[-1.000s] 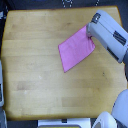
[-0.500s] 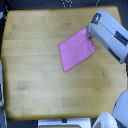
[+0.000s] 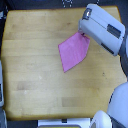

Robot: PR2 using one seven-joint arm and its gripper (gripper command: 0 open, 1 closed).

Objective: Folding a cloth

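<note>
The pink cloth lies on the wooden tabletop, right of the middle in the exterior view, turned at an angle with one corner pointing down-left. Its upper right corner runs under the arm. My gripper is at that corner, at the end of the grey and white arm that comes in from the exterior view's upper right. The arm's casing hides the fingers, so I cannot see whether they are open or shut on the cloth.
White rounded robot parts stand at the exterior view's lower right, past the table's edge. Pale grey parts sit at the left edge. The table's front edge runs along the bottom.
The arm has moved left and a little up, drawing the cloth's upper right corner with it.
</note>
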